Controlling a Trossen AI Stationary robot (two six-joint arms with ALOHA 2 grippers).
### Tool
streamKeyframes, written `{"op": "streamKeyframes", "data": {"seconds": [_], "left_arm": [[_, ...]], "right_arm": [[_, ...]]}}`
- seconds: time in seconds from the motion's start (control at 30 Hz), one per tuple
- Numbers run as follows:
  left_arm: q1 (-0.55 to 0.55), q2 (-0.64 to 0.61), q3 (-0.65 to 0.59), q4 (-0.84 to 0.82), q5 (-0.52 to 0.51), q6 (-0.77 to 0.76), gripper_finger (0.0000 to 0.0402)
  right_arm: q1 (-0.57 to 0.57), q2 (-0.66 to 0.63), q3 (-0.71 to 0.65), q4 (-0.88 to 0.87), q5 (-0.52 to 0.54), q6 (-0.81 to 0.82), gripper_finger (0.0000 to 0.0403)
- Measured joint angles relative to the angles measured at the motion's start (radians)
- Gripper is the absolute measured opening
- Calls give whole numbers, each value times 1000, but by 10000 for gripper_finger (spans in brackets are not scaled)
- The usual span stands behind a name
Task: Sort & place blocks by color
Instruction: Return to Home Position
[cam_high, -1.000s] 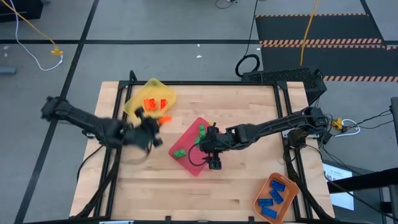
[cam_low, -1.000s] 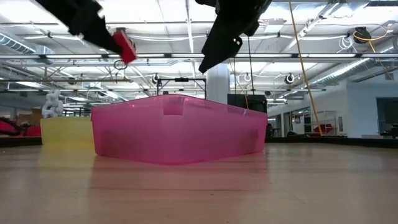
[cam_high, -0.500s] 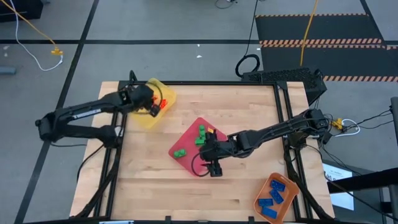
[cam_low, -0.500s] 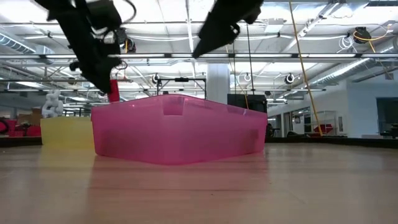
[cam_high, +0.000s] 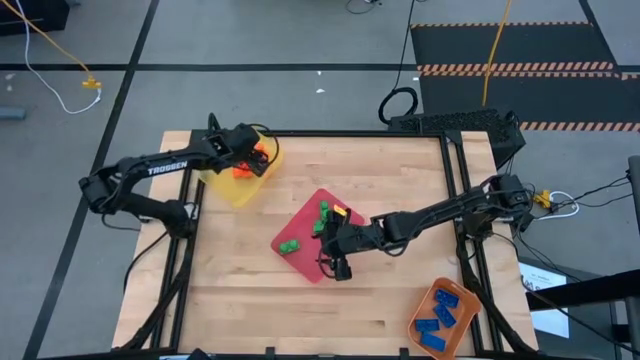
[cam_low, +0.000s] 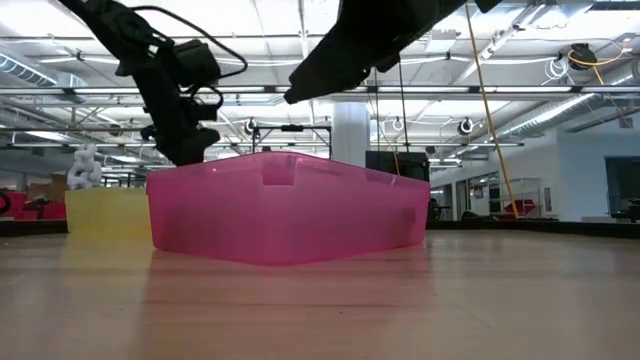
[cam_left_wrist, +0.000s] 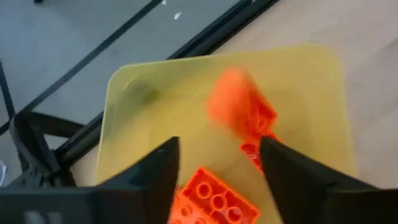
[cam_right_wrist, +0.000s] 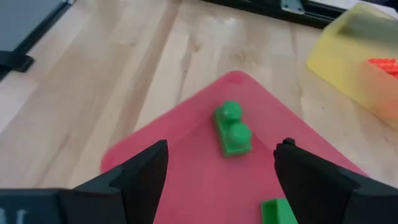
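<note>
The left claw hangs over the yellow tray, fingers spread with nothing pinched. The orange blocks lie in the tray below it. One more orange piece shows just beyond the fingers, and I cannot tell whether it has settled. The right claw is also spread and empty. It hovers well above the pink-red tray in the middle of the desk, where the green blocks sit. The blue blocks are in the orange tray, at the desk corner on the right arm's side.

No loose block shows on the bare wood in the high view, so the sorting looks finished. What remains is probably only the retreat to rest.

- **Lift first:** make sure the fingers of each claw are above the tray walls, and only then swing back. A sideways start could catch a rim and drag or tip a light tray.
- **Keep the fingers spread:** that way nothing is nipped on the way out.
- **Keep the arms apart:** each should fold back on its own side and stay well clear of the other.
</note>
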Motion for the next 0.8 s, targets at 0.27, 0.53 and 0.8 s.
{"op": "streamKeyframes", "data": {"seconds": [0.27,0.53,0.8], "left_arm": [[42,9,0,-45,93,-2,318],[-83,-151,0,32,369,-79,270],[-481,-357,0,312,374,-100,150]], "right_arm": [[-24,-99,-80,-2,25,29,276],[-6,-390,-292,-1,136,151,276],[88,-786,-566,57,259,302,266]]}}
